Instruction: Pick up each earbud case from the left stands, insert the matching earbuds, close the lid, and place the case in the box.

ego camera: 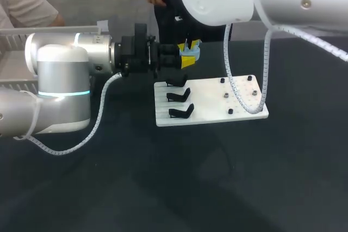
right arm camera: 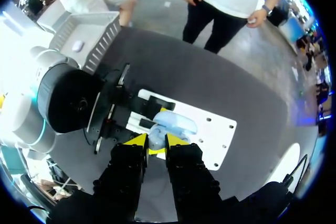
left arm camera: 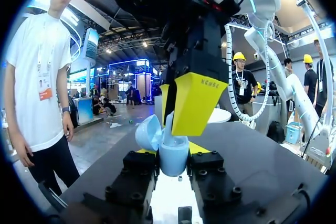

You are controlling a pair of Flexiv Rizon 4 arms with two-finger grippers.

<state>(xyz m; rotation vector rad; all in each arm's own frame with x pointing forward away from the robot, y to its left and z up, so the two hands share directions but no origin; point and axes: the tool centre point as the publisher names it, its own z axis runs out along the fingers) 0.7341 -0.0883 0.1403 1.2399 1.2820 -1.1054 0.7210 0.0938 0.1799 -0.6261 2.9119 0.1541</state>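
The step in hand appears to be the earbud insertion. The left gripper point(left arm camera: 172, 153) is clamped on the light blue earbud case point(left arm camera: 174, 162), one finger on each side of its body. It holds the case in the air above the far edge of the white board point(ego camera: 212, 113), lid point(left arm camera: 148, 132) swung open and mouth turned up.

The right gripper point(right arm camera: 156, 142) hangs straight above the case. Its yellow tips are nearly together on a small pale piece, seemingly an earbud point(right arm camera: 156, 139), already at the mouth of the case. Whether the earbud sits in its socket cannot be told.

The three black stands point(ego camera: 179, 97) along the board's left edge are bare. The box point(right arm camera: 89, 31) waits at the tabletop's far left corner.

The next move likely calls for a short, straight push into the socket and then a release. The left arm should keep the case steady, since a tilt could jam the earbud against the rim. The lid is not yet closed.
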